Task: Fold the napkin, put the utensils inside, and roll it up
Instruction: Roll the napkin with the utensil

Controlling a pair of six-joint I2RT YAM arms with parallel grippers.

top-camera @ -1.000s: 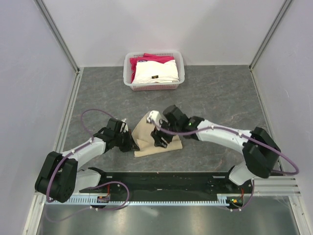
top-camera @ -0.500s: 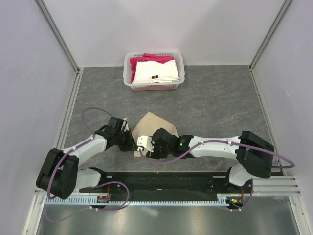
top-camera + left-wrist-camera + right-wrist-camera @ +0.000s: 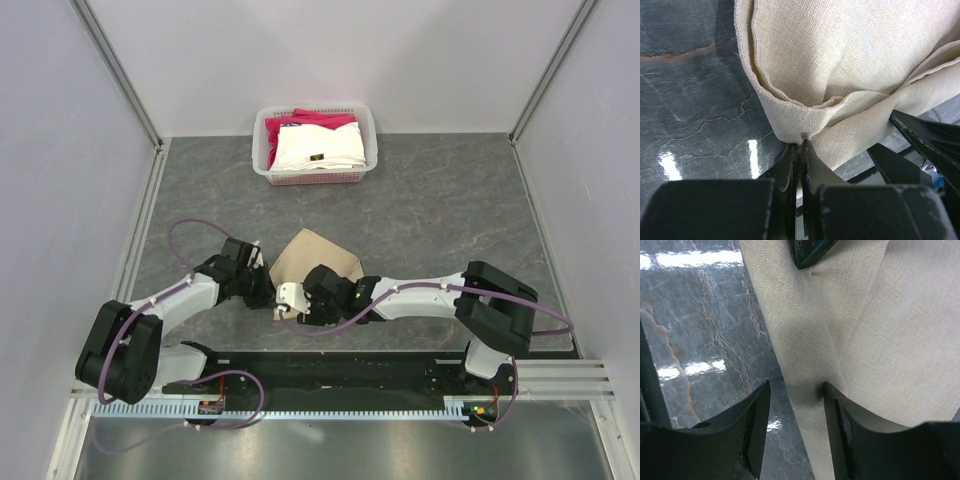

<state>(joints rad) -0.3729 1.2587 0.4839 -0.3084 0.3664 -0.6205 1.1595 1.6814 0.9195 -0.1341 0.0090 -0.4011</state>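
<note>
The tan napkin (image 3: 318,255) lies folded and bunched on the grey table, between the two arms. My left gripper (image 3: 268,293) is shut on the napkin's near left edge; in the left wrist view its jaws (image 3: 802,145) pinch a gathered fold of the cloth (image 3: 840,60). My right gripper (image 3: 293,304) is open at the napkin's near edge; in the right wrist view (image 3: 795,387) its fingers straddle a raised fold of the cloth (image 3: 875,340) without closing on it. A dark, teal-edged finger of my left gripper shows at the cloth.
A white basket (image 3: 262,150) at the back holds a white folded cloth (image 3: 318,148) and a pink-red folded cloth (image 3: 320,120). The two grippers sit close together at the napkin's near left. A black rail (image 3: 330,365) runs along the near edge.
My right arm has come down at the napkin's near left edge, beside the left gripper. The napkin's near part has been pushed up and bunched. The left gripper has barely moved.
</note>
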